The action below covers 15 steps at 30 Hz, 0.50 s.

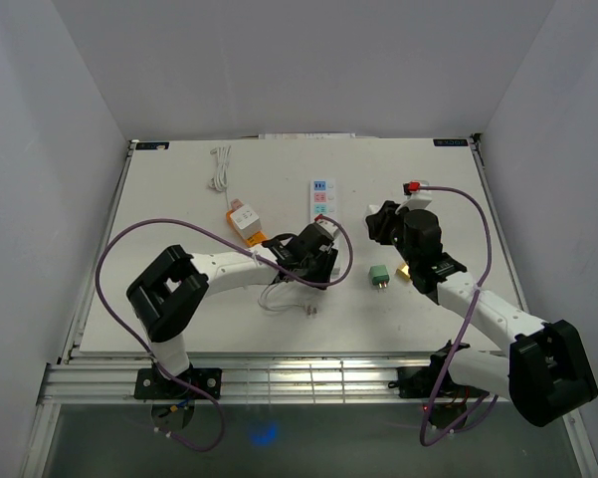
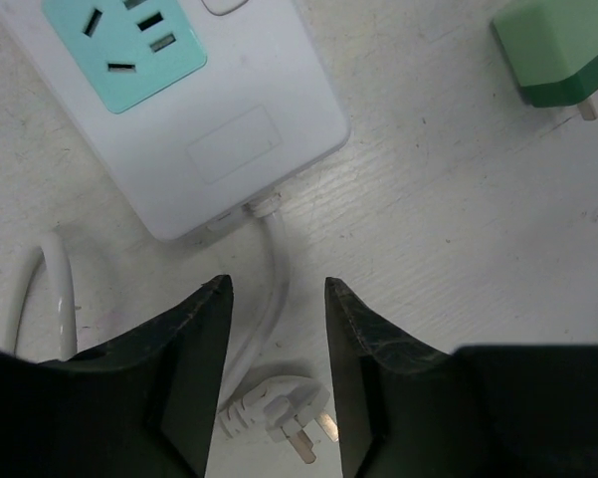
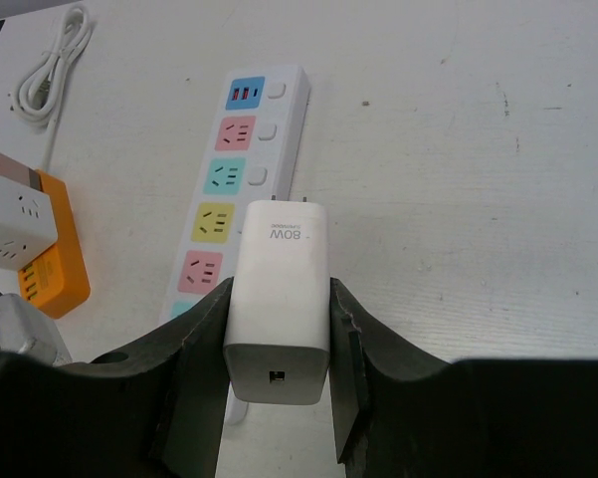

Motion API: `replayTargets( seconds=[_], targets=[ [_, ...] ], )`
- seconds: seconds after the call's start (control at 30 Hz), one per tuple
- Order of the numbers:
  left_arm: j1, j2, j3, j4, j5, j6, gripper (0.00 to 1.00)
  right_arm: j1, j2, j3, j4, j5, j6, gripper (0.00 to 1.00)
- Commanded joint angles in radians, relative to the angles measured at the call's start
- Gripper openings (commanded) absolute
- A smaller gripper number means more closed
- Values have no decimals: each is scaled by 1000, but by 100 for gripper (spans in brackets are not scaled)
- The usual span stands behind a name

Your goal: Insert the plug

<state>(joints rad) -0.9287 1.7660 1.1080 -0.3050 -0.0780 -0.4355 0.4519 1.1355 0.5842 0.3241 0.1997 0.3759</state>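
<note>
White walls close round a pale table point(image 1: 179, 319), and over it the right gripper point(image 3: 279, 314) is clamped on the flat sides of the white charger point(image 3: 284, 249), which is held just short of the power strip point(image 3: 229, 199), prongs pointing at it. The block looks light, rigid and smooth-skinned, so I'd guess a hold low on the body, well back from the prongs, suits it. The left gripper point(image 2: 277, 291) hangs with jaws moderately parted, holding nothing, above the strip's cable point(image 2: 276, 249).
</note>
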Motion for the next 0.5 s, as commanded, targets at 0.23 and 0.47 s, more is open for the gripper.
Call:
replayTargets(
  seconds=[0.23, 0.47],
  targets=[
    [-12, -5, -45, 47, 44, -5, 40, -15, 4, 45, 50, -49, -34, 8],
    [-19, 21, -53, 63, 54, -5, 20, -13, 23, 78, 30, -80, -45, 8]
  ],
)
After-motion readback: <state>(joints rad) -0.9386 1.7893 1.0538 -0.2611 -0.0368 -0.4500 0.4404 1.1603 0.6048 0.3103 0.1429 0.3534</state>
